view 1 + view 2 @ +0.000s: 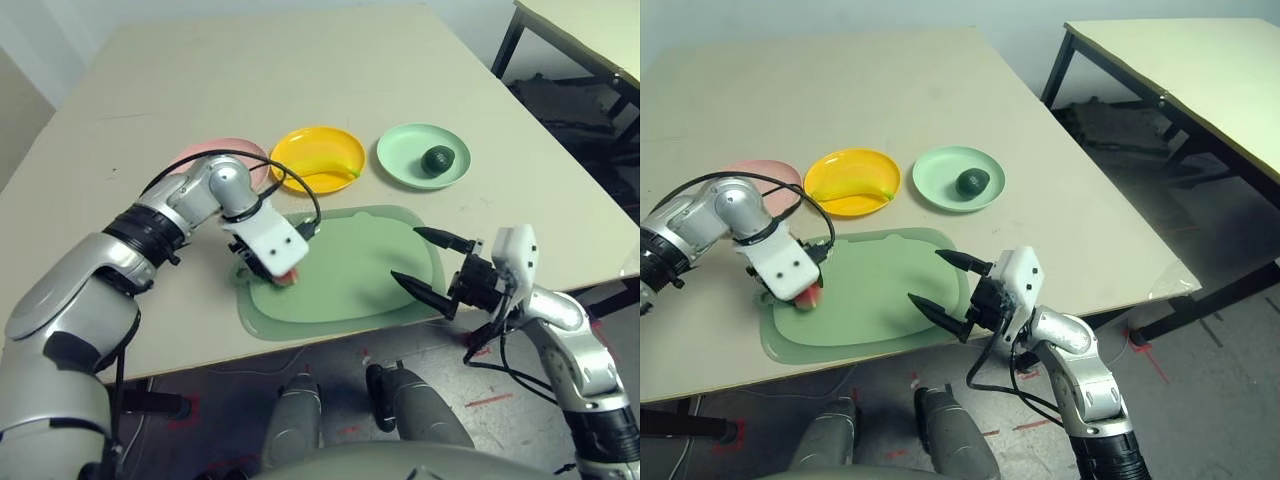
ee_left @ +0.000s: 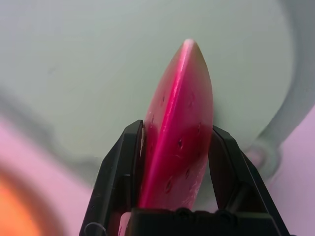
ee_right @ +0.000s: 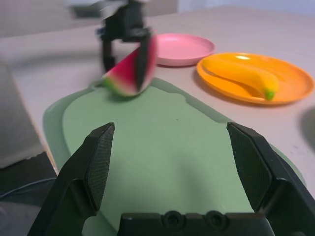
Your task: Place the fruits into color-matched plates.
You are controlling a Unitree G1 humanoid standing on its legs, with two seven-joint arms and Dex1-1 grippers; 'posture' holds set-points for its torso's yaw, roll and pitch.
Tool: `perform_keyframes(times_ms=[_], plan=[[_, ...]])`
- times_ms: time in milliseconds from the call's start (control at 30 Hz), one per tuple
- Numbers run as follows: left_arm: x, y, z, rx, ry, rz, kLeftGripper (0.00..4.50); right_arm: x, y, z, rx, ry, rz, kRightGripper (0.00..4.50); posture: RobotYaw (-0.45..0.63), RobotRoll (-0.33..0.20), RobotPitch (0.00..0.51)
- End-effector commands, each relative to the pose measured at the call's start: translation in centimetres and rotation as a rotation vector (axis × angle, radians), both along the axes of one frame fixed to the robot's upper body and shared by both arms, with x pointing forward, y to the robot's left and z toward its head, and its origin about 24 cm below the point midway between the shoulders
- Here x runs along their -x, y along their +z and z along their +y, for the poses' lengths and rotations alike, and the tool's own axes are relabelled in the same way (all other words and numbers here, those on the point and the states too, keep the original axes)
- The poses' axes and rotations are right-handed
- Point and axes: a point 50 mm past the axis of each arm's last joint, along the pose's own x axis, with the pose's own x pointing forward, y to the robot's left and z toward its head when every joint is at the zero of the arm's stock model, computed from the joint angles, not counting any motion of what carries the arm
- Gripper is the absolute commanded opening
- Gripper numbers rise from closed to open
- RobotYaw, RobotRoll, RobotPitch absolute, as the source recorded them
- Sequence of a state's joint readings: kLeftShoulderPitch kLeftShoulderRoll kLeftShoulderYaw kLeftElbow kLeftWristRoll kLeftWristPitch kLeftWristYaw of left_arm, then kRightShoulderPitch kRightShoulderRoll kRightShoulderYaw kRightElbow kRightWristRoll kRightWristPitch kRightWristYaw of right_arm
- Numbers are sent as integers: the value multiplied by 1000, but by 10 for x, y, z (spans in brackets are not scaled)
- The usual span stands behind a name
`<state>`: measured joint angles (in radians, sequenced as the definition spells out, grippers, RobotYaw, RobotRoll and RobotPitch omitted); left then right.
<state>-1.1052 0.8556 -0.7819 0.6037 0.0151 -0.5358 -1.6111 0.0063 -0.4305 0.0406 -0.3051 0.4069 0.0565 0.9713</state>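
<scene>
**Caller:** 2 of the 3 fruits were already home at that point. The banana point(image 1: 325, 174) lay in the orange-yellow plate point(image 1: 300, 146), and the avocado point(image 1: 437, 159) sat in the mint green plate point(image 1: 405, 150). Only the pink plate point(image 3: 189, 49) was without a fruit.

**Analyst:** And the last one was in hand. The left pincer point(image 1: 283, 268) was clamped on the watermelon wedge point(image 2: 179, 132), 1 black finger on each flat red face, rind end pointing down toward the pale green mat point(image 1: 370, 270). From the right wrist view the wedge point(image 3: 129, 73) looked just clear of the mat, though contact at the rind could not be ruled out.

**Caller:** What about the other arm?

**Analyst:** The right pincer point(image 1: 432, 263) hung at the mat's near right corner, jaws spread wide and holding nothing, pointing across the mat. It was well apart from the wedge.

**Caller:** So which step was that?

**Analyst:** I judged it the pick-up of fruit number 3, with the carry to come. The next move called for lifting the wedge clear of the mat's edge, swinging it away from the robot across a short strip of bare tabletop point(image 1: 300, 70) to the pink plate just beyond the left wrist, then lowering and releasing. The slick faces could slip if the grip relaxed early.
</scene>
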Motion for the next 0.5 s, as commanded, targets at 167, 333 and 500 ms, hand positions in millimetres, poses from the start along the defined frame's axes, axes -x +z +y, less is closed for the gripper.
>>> perform_keyframes(times_ms=[167, 333, 500], plan=[[-11, 56, 48, 32, 225, -161, 2149, 13, 2, 15, 31, 230, -105, 4500, -115, 0, 156], [-13, 78, 76, 30, 371, -241, 2149, 15, 3, 21, 38, 316, -119, 4500, -93, 0, 162], [-16, 81, 98, 20, 492, -332, 2144, 12, 7, 25, -29, 255, -76, 4500, -82, 0, 169]])
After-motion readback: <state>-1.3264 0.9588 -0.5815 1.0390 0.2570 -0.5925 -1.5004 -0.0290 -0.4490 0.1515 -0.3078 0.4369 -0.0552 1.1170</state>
